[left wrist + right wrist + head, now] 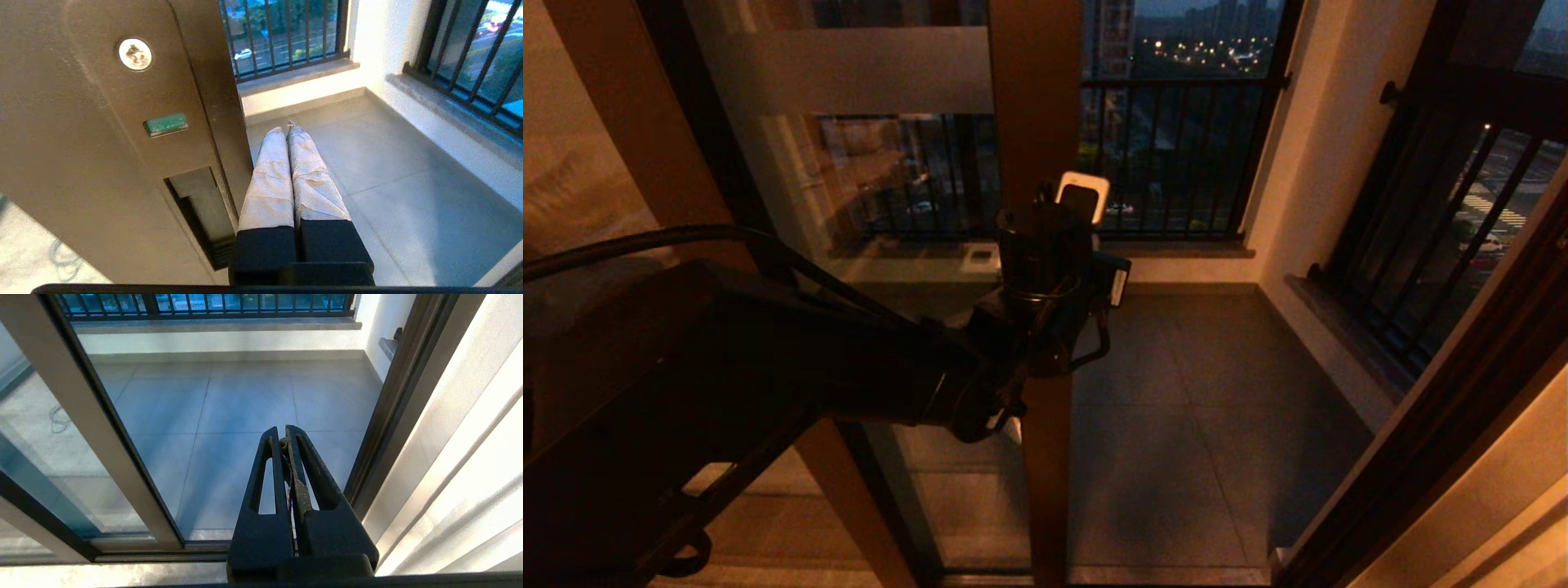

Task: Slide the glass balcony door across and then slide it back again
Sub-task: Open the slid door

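The glass balcony door (882,171) stands partly slid to the left, with a frosted band (849,69) near its top and a brown stile (1036,106). My left gripper (1082,198) is at the stile's edge at mid height. In the left wrist view its taped fingers (271,175) are shut with nothing between them. The left gripper (286,130) lies alongside the stile's edge next to the handle plate (135,122) and its dark recess (200,208). My right gripper (282,433) is shut and empty, low down, pointing at the balcony floor through the doorway.
The doorway opens right of the stile onto a grey tiled balcony floor (1201,425) with black railings (1176,155). A dark door jamb (1445,408) bounds the opening on the right. A floor track (135,549) runs along the threshold.
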